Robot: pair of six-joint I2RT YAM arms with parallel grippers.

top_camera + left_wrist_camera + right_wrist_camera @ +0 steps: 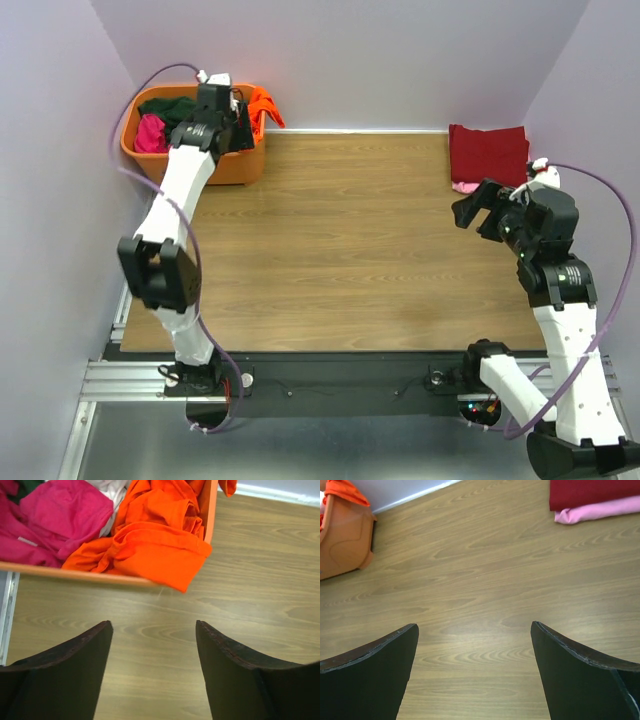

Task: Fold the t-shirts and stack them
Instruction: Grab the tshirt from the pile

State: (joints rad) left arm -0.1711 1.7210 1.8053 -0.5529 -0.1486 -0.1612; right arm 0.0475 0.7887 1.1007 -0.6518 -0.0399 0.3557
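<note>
A bright orange t-shirt [155,550] lies crumpled in the orange tub [50,571] and spills over its near rim; in the top view it [263,105] hangs over the tub's right corner. A magenta shirt [55,520], a whitish-pink one [112,490] and a dark green one [165,105] lie in the tub too. My left gripper [154,625] is open and empty, just short of the tub rim. A folded dark red shirt [487,153] lies on a folded pink one [600,511] at the far right. My right gripper [475,626] is open and empty above bare table.
The orange tub [225,168] stands at the table's far left corner against the walls. The wooden table [350,250] lies between the two arms. Purple cables loop off both arms. A metal rail runs along the near edge.
</note>
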